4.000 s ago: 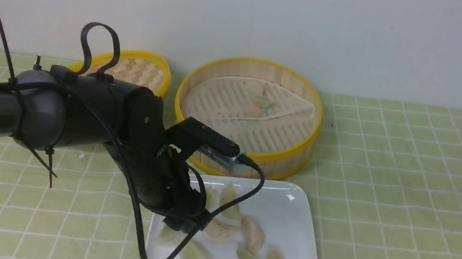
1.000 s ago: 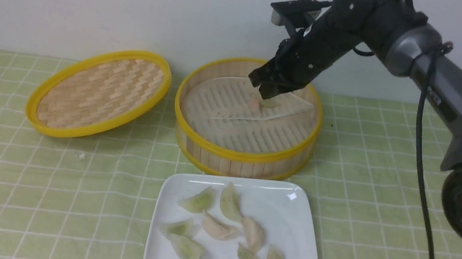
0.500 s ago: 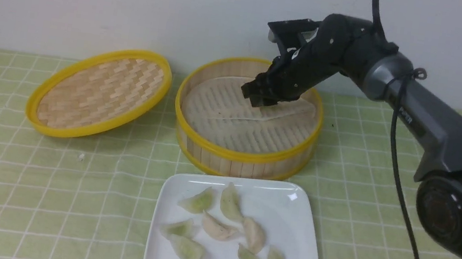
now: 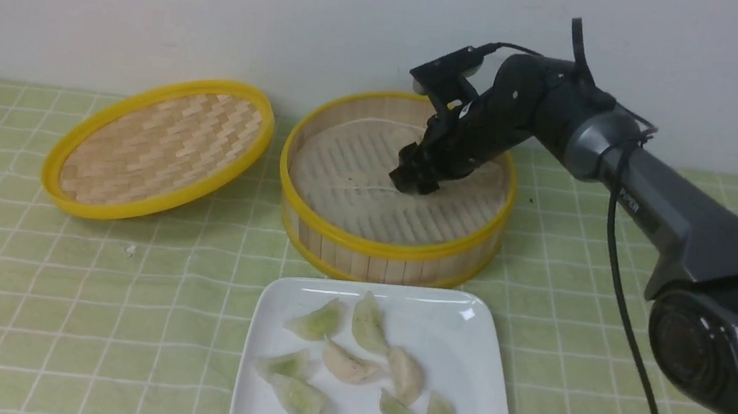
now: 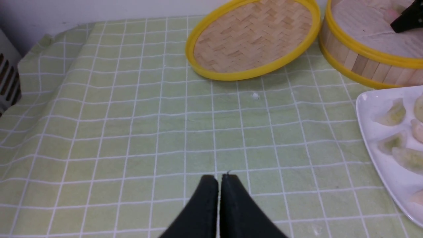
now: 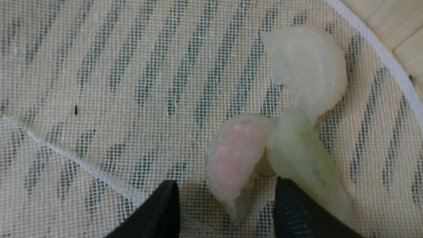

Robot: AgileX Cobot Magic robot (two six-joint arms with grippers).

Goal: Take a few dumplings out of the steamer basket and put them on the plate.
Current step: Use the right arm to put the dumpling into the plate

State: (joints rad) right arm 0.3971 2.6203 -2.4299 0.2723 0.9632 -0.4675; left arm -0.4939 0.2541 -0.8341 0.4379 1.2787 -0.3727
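Observation:
The steamer basket (image 4: 392,250) stands at the back of the table, whitish mesh liner on its floor. My right gripper (image 4: 410,178) is down inside it, open, its tips close to the liner. In the right wrist view three dumplings lie together: a pink one (image 6: 233,158), a green one (image 6: 300,158) and a white one (image 6: 307,66). The right gripper (image 6: 226,198) straddles the pink one's tip; the green one lies against one finger (image 6: 290,211). The white plate (image 4: 480,338) in front of the basket carries several dumplings (image 4: 347,363). My left gripper (image 5: 218,180) is shut and empty above the cloth.
The shallow woven lid (image 4: 157,145) leans left of the basket. A green checked cloth (image 4: 37,305) covers the table, with a small white crumb (image 4: 130,249) on it. The right arm's cable (image 4: 626,330) hangs over the table's right side. A white wall is behind.
The right gripper has dropped into the basket and its jaws have opened around the pink dumpling. The left arm, over the plate four seconds ago, has left the front view.

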